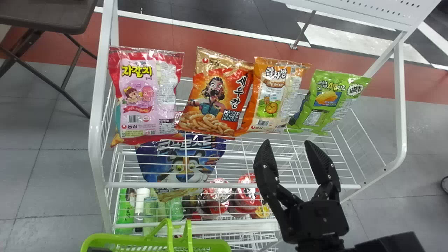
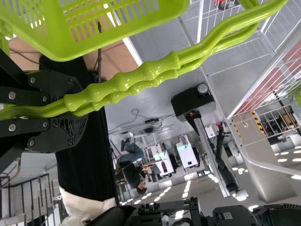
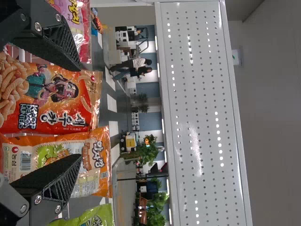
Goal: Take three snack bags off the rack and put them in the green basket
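Four snack bags stand in a row on the rack's top shelf in the head view: pink (image 1: 145, 94), red-orange (image 1: 213, 98), orange-cream (image 1: 273, 94) and green (image 1: 329, 101). My right gripper (image 1: 287, 141) is open with nothing between its fingers, on the near side of the orange-cream and green bags. In the right wrist view, the spread right gripper (image 3: 80, 113) has the red-orange bag (image 3: 56, 101) and orange-cream bag (image 3: 61, 157) beyond it. The green basket (image 1: 206, 245) is at the bottom edge. My left gripper (image 2: 77, 113) is shut on the basket's handles (image 2: 127, 82).
Lower rack shelves hold a blue bag (image 1: 182, 164), red packages (image 1: 217, 196) and bottles (image 1: 141, 203). The white rack frame (image 1: 94, 140) rises at both sides. A perforated white panel (image 3: 202, 113) stands above the bags. A dark table (image 1: 45, 14) is at far left.
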`<state>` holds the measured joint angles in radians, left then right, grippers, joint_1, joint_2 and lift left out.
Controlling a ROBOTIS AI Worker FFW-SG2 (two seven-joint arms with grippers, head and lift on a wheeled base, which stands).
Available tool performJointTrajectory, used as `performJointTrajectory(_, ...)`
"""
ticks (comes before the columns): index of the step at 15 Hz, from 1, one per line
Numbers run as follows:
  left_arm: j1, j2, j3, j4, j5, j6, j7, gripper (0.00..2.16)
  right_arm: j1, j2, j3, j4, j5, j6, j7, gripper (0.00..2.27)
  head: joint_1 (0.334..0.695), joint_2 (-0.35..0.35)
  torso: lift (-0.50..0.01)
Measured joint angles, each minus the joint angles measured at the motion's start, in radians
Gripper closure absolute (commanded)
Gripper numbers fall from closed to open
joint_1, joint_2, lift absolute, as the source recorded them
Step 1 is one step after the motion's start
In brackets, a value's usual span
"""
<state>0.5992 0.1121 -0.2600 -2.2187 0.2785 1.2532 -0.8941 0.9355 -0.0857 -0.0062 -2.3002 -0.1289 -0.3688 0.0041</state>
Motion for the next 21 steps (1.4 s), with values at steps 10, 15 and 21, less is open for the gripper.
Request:
performJointTrajectory(10, 0.004, -0.005, 0.008, 0.005, 0.006, -0.014, -0.002, 1.45, -0.013, -0.005, -0.003, 0.016, 0.001, -0.008, 0.012, 0.18, 0.695, -0.350, -0.026)
performJointTrajectory(15, 0.005, -0.005, 0.008, 0.004, 0.005, -0.014, -0.002, 1.45, -0.022, -0.003, -0.002, 0.022, 0.000, -0.006, 0.011, 0.18, 0.695, -0.350, -0.026)
performJointTrajectory(21, 0.005, -0.003, 0.007, 0.004, 0.005, -0.015, -0.002, 1.45, -0.026, -0.001, -0.002, 0.022, 0.000, 0.016, 0.010, 0.14, 0.695, -0.350, -0.026)
